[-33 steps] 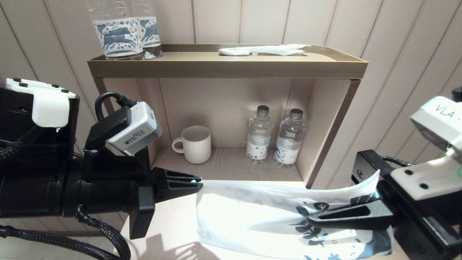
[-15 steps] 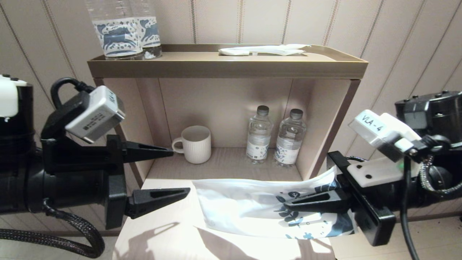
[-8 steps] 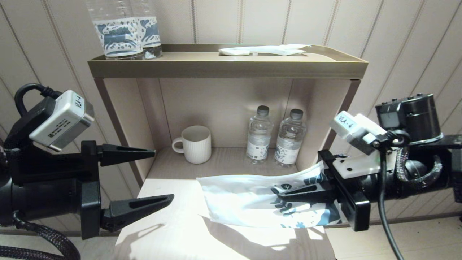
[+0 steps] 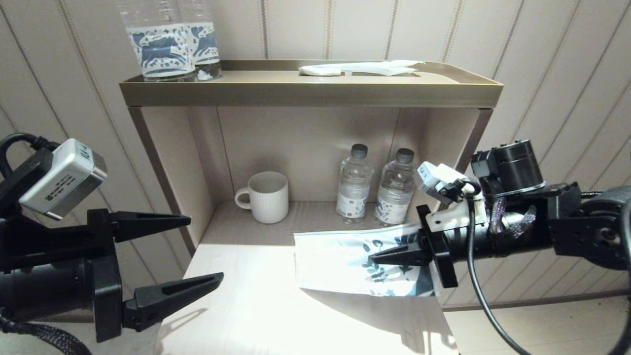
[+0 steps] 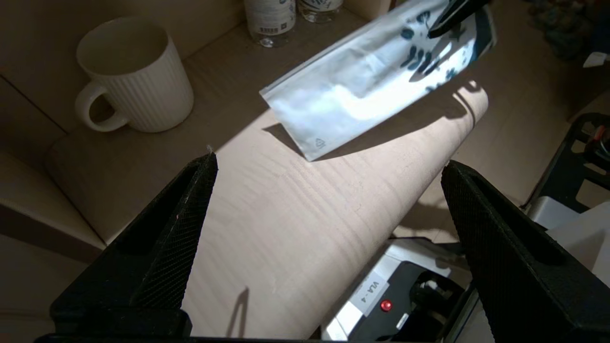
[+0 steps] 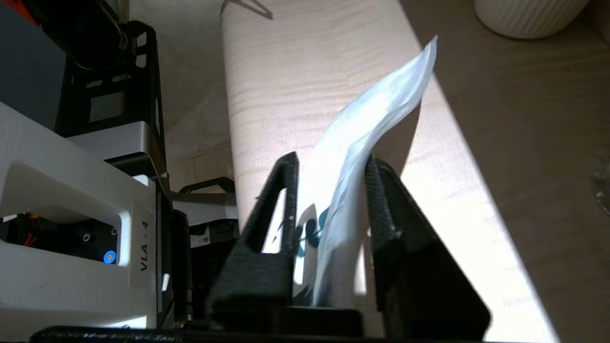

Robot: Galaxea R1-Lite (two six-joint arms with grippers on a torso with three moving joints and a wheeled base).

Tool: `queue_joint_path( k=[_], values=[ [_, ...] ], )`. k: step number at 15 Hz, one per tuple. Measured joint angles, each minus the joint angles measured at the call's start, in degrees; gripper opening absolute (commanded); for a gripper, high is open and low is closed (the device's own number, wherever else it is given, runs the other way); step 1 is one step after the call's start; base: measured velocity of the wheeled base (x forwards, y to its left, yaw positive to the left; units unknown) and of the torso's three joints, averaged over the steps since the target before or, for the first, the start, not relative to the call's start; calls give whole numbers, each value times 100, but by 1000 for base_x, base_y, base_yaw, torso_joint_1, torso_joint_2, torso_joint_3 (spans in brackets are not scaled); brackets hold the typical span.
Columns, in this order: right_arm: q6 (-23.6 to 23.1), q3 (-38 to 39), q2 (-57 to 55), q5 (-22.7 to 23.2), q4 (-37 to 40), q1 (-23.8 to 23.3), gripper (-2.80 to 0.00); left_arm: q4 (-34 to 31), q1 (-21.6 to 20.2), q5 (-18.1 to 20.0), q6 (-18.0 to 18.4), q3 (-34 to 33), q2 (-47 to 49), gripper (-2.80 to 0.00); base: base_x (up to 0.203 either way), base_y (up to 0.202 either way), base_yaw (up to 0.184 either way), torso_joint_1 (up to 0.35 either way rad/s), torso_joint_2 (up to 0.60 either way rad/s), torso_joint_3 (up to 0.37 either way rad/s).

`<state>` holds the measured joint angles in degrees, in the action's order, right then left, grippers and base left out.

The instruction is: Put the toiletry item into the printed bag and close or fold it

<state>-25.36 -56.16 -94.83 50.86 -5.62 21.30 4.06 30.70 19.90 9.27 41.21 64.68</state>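
Observation:
The printed bag (image 4: 335, 261), white with blue and teal leaf motifs, hangs tilted over the pale wooden table (image 4: 246, 305). My right gripper (image 4: 373, 258) is shut on its printed end and holds that end up. The plain end dips toward the tabletop in the left wrist view, where the bag (image 5: 352, 90) casts a shadow below it. In the right wrist view the bag (image 6: 381, 105) runs out between the two fingers of the right gripper (image 6: 331, 159). My left gripper (image 4: 206, 248) stands wide open and empty at the table's left front. What the bag holds is hidden.
A ribbed white mug (image 4: 263, 197) and two small water bottles (image 4: 374, 187) stand in the open shelf niche behind the bag. On the shelf top (image 4: 310, 91) are two bottles with blue-printed labels (image 4: 170, 44) and a plain white flat packet (image 4: 360, 68).
My left gripper let go of the bag's plain end, opened wide and drew back to the left. My right gripper carried the bag farther back toward the shelf.

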Motion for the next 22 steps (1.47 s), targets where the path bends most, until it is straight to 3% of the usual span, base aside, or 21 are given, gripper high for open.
queue_joint_path(
  k=[8,9,12,14,17,19,22],
  values=[
    [13,-129,148,-124,-2,-289,0,1,-2,-79,-175,-208,-211,0,0,0,0,0,0,0],
    [14,-86,276,-142,3,-288,0,1,-2,-244,-306,-231,-248,-280,0,0,0,0,0,0],
    [84,90,766,-306,59,-179,0,-152,-2,-890,-507,-397,-667,-280,0,0,0,0,0,0],
    [124,471,1180,-632,118,-186,0,-631,-2,-1395,-604,-496,-1281,-280,0,0,0,0,0,0],
    [205,1134,2110,-1071,682,-581,0,-1989,-38,-2253,-1047,-434,-2567,-280,0,0,0,0,0,0],
    [529,1242,3006,-1181,1447,-1048,0,-3200,-218,-2705,-1427,-64,-3427,-280,0,0,0,0,0,0],
    [1054,856,4467,-1524,3133,-1688,0,-4624,-980,-2908,-1740,307,-4316,-280,0,0,0,0,0,0]
  ],
)
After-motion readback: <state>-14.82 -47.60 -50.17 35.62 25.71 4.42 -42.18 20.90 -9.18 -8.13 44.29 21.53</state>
